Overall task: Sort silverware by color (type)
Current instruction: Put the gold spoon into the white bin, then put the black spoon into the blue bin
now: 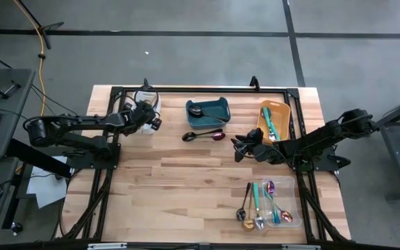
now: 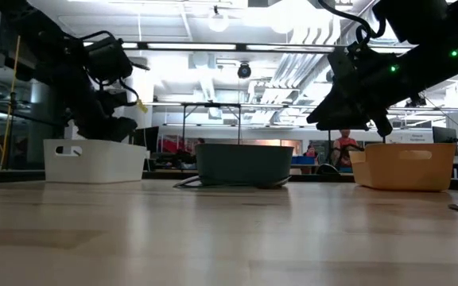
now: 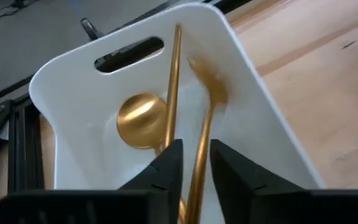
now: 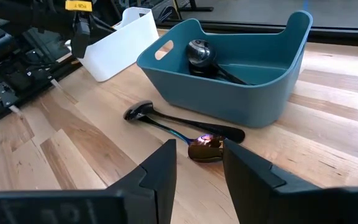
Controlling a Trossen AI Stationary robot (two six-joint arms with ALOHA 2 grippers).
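Observation:
My left gripper (image 1: 146, 114) hangs over the white bin (image 1: 146, 97) at the table's far left, open by a narrow gap. A gold fork (image 3: 201, 155) runs between its fingers with a little space on each side, its head (image 3: 207, 79) blurred over the bin. A gold spoon (image 3: 143, 120) lies in the bin. My right gripper (image 4: 197, 180) is open, low over the table just right of an iridescent purple spoon (image 4: 205, 148) and a black spoon (image 4: 140, 112), which lie flat on the wood before the teal bin (image 4: 229, 68). My left gripper has the gold fork's handle (image 3: 199, 171) between its two fingers, which point down into the white bin; whether either finger touches the handle, I cannot tell.
The teal bin holds a black spoon (image 4: 199, 53). An orange bin (image 1: 274, 119) with teal-handled utensils stands at the far right. A clear bin (image 1: 273, 205) with several mixed utensils sits at the near right. Bare wood lies across the middle and near left of the table (image 1: 165, 187).

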